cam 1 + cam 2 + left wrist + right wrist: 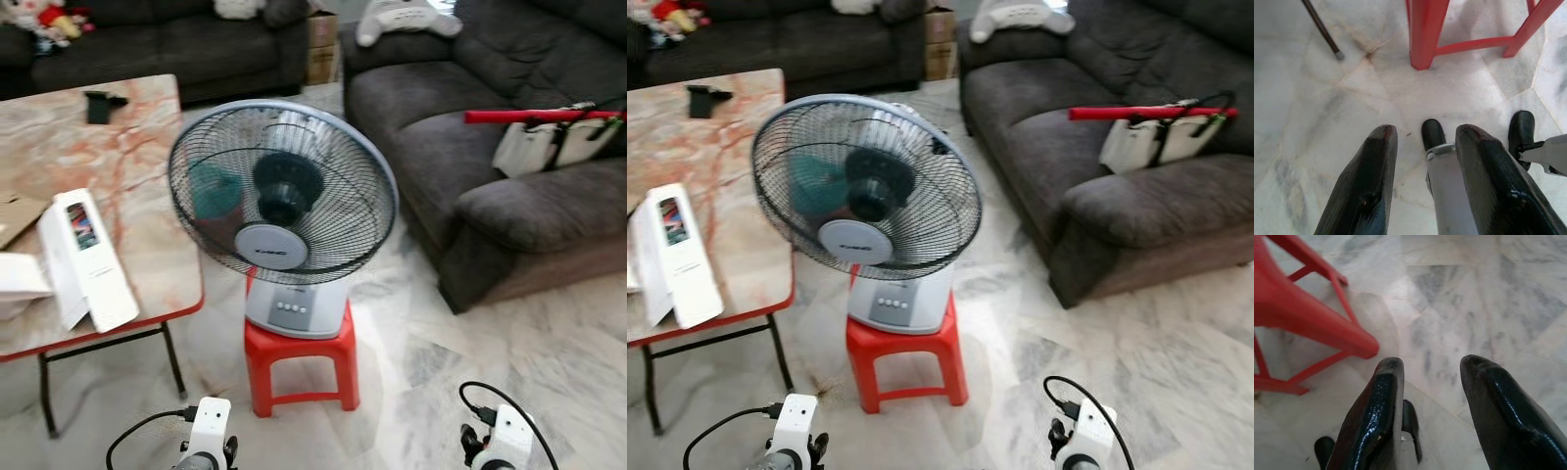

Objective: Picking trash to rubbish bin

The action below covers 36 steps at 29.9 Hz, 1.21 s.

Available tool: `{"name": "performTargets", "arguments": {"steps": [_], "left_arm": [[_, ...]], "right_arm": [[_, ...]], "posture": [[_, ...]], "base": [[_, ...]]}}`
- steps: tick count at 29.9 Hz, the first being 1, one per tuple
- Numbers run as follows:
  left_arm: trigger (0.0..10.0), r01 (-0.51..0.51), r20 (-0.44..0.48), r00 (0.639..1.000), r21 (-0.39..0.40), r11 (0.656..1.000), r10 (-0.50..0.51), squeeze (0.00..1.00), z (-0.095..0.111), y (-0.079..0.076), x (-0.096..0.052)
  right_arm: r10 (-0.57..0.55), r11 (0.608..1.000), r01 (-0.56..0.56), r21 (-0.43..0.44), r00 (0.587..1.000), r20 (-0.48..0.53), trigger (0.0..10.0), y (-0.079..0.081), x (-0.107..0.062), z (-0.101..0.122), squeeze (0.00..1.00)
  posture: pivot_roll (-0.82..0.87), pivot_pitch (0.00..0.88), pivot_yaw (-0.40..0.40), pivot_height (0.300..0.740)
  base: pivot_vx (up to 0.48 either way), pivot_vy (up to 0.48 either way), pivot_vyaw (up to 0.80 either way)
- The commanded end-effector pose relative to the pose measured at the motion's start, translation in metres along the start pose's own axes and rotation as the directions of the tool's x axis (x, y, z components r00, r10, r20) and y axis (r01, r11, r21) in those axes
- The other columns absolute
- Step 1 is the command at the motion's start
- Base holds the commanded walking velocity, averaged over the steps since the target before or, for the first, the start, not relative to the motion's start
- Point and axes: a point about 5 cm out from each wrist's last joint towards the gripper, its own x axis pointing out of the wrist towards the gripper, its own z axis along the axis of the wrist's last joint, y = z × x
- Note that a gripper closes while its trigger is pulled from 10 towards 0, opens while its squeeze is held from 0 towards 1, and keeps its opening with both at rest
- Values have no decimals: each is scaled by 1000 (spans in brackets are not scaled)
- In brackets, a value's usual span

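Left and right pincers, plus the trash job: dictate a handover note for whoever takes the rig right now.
Left pincer: open, holding nothing, hanging low over the marble floor near the red stool.
Right pincer: open, holding nothing, low beside the stool.
Scene: fan on the stool straight ahead; table on the left with a white box; sofa on the right.
Done: nothing picked up.
Left: rubbish bin behind the fan, packaging waste on the table; carry the trash over.

fan (282, 196) on red stool (299, 367) blocks straight ahead; open floor (509, 343) toward sofa (490, 166).
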Motion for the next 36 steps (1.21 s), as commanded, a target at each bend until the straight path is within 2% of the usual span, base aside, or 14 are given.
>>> {"name": "performTargets", "arguments": {"steps": [1, 17, 24, 33, 36], "left_arm": [[10000, 9, -38, 999, 25, 1000, -8, 0, -8, 1, -1], [10000, 27, -36, 999, 31, 999, -26, 0, -5, -5, 0], [10000, 19, -32, 999, 4, 1000, -19, 0, -5, -7, 0], [10000, 10, -62, 998, -33, 999, -12, 0, -14, -8, -2], [10000, 8, -64, 998, -39, 999, -10, 0, -15, -8, -3]], "right_arm": [[-4, 1000, 4, -1, 1000, -12, 10000, -1, -2, -5, 0], [0, 1000, 0, -3, 1000, -15, 10000, -3, -2, -5, 0], [-11, 1000, 11, 11, 1000, -12, 10000, -6, -1, -1, 0], [-6, 1000, 6, 12, 1000, -7, 10000, -7, 0, 1, 0], [-8, 1000, 8, 12, 1000, -9, 10000, -8, -1, 1, 0]], "posture": [[-190, 75, 40, 740], [-196, 65, 29, 740], [-180, 80, 7, 740], [-190, 101, -4, 740], [-189, 101, -5, 740]], "base": [[0, 0, 800], [0, 0, 777], [0, 0, 0], [0, 0, 0], [0, 348, 0]]}}
